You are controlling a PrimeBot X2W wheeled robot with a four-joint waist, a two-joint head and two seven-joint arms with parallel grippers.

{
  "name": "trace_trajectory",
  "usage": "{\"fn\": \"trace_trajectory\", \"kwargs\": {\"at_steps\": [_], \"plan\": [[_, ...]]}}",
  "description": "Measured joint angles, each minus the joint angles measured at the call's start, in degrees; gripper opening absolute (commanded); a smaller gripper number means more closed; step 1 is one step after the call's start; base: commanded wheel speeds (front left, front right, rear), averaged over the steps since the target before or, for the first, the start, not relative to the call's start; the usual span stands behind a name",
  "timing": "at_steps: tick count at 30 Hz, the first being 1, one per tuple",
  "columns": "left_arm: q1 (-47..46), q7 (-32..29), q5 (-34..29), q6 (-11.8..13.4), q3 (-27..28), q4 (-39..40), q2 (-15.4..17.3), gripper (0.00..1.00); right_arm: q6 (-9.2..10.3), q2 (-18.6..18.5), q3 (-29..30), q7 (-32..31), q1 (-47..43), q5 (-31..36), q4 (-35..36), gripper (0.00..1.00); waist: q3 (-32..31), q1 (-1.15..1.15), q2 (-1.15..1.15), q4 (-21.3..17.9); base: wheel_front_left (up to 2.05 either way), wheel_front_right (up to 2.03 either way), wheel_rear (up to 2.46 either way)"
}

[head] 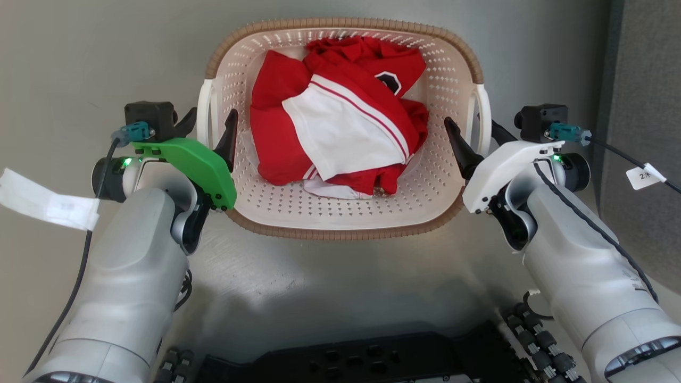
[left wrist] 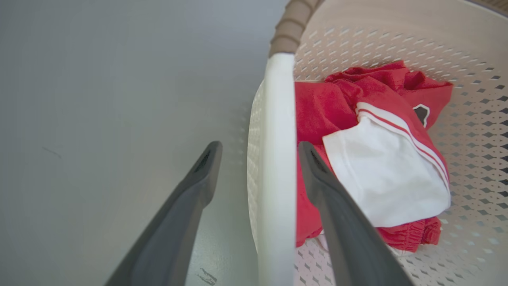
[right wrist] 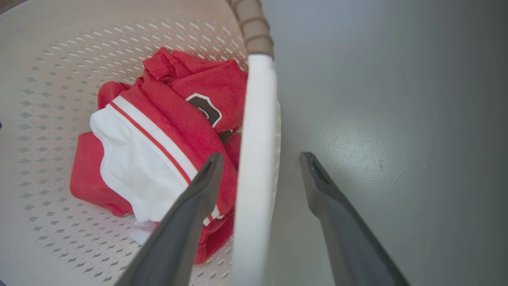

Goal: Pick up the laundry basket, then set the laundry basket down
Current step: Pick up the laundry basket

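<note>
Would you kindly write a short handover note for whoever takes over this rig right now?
Left gripper: open, one finger each side of the white left handle, not clamped.
Right gripper: open, straddling the white right handle likewise.
The cream perforated plastic laundry basket with brown braided rim rests on the grey floor, red and white clothes inside.
Done: both grippers lined up on the handles. Left: close, lift, set down.

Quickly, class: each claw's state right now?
Left claw: open, straddling a white side handle of the cream perforated plastic laundry basket.
Right claw: open, straddling the other handle.
</note>
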State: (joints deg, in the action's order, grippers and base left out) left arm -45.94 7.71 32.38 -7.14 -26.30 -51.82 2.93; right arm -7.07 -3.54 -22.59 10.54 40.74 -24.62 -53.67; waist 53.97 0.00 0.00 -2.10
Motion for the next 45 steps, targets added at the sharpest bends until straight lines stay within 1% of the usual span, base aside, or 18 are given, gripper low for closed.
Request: {"fn": "trace_trajectory", "kwargs": {"at_steps": [4,5,6,7,8,9,10,13,14,16,23,29,35,39,45], "plan": [[-1.1,-0.1,1.2,0.0,-1.6,-1.2,0.0,1.0,0.0,0.0,-1.1,-0.1,1.2,-0.7,-1.2,1.0,1.4,0.0,0.0,0.2,0.0,0.0,0.0],[-1.1,-0.1,1.5,0.0,-1.8,-1.4,0.0,0.89,0.0,-0.1,-1.6,-0.1,1.4,-0.9,-1.3,1.0,1.6,0.0,0.0,0.3,0.0,0.0,0.0],[-1.1,-0.1,1.8,0.0,-2.0,-1.5,0.0,0.7,0.0,-0.1,-2.0,-0.1,1.6,-1.3,-1.4,0.86,1.8,0.0,0.0,0.4,0.0,0.0,0.0],[-1.1,-0.1,2.0,0.0,-2.3,-1.6,0.0,0.42,0.0,0.0,-2.2,-0.1,1.8,-1.7,-1.6,0.58,1.9,0.0,0.0,0.5,0.0,0.0,0.0],[-1.2,-0.1,2.2,0.0,-2.6,-1.7,0.0,0.26,-0.04,0.0,-2.5,-0.1,2.2,-2.1,-1.8,0.31,2.0,0.0,0.0,0.6,0.0,0.0,0.0],[-1.3,-0.1,2.3,0.0,-3.0,-1.8,0.0,0.02,-0.05,0.0,-2.8,-0.3,2.5,-2.6,-1.8,0.01,2.1,0.0,0.0,0.7,0.0,0.0,0.0],[-1.5,-0.1,2.4,0.0,-3.3,-1.9,0.0,0.0,-0.05,-0.1,-3.2,-0.5,2.8,-2.9,-1.9,0.0,2.1,0.0,0.0,0.8,0.0,0.0,0.0],[-2.2,-0.1,3.7,0.0,-4.0,-2.3,0.0,0.0,0.02,-0.2,-4.0,-0.5,3.4,-3.8,-2.4,0.0,2.2,0.0,0.0,0.9,0.0,0.0,0.0],[-2.2,-0.1,4.1,-0.4,-4.6,-2.4,-0.4,0.0,0.09,0.1,-4.0,-0.5,3.7,-4.2,-2.4,0.0,2.2,0.0,0.0,0.9,0.0,0.0,0.0],[-2.2,0.2,5.3,-0.2,-5.1,-2.8,-0.6,0.0,0.14,0.1,-4.2,-0.4,3.8,-4.7,-2.8,0.0,2.1,0.0,0.0,0.9,0.0,0.0,0.0],[-2.2,0.5,6.9,-0.2,-6.8,-3.5,-0.6,0.0,0.13,0.1,-5.5,0.5,4.0,-6.0,-4.6,0.0,0.7,0.0,0.0,0.9,0.0,0.0,0.0],[-2.1,1.4,9.3,-0.2,-8.2,-5.1,-0.6,0.0,0.13,0.1,-7.3,1.0,4.0,-8.0,-5.5,0.0,-1.5,0.0,0.0,1.0,0.0,0.0,0.0],[-1.3,1.5,10.9,-0.2,-9.4,-6.5,-0.6,0.0,0.12,0.1,-9.3,0.9,3.2,-11.3,-6.0,0.0,-4.8,0.0,0.0,0.9,0.0,0.0,0.0],[0.0,1.4,12.6,-0.2,-10.3,-7.2,-0.6,0.0,0.13,0.1,-10.9,-0.5,2.5,-13.6,-6.1,0.0,-7.6,0.0,0.0,0.7,0.0,0.0,0.0],[2.2,-1.3,15.0,-0.2,-11.1,-8.7,-0.6,0.0,0.2,-0.1,-13.8,-5.3,1.5,-17.3,-6.2,0.0,-12.2,0.0,0.0,0.3,0.0,0.0,0.0]]}}
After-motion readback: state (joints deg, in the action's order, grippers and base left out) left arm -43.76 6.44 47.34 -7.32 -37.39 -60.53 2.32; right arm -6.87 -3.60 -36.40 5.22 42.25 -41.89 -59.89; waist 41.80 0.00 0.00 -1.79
